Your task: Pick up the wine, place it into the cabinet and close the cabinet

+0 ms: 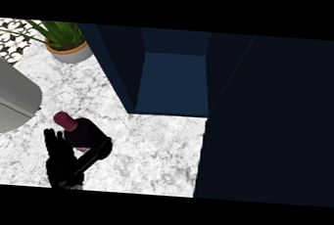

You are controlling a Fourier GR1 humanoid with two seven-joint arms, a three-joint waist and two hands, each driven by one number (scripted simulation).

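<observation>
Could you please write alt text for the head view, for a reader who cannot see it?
The robot's left hand is open beside a dark wine bottle on the marble counter, in front of an open dark blue cabinet. A potted plant stands at the far left.

The left hand (65, 159) hides the wine bottle's (78, 128) lower body; the picture's lower edge cuts its forearm.

A home kitchen: a white marble counter (153, 152), a dark blue cabinet (172, 80) standing open up and right of the fingers (52, 143), and a potted plant (65, 41) above them.
</observation>
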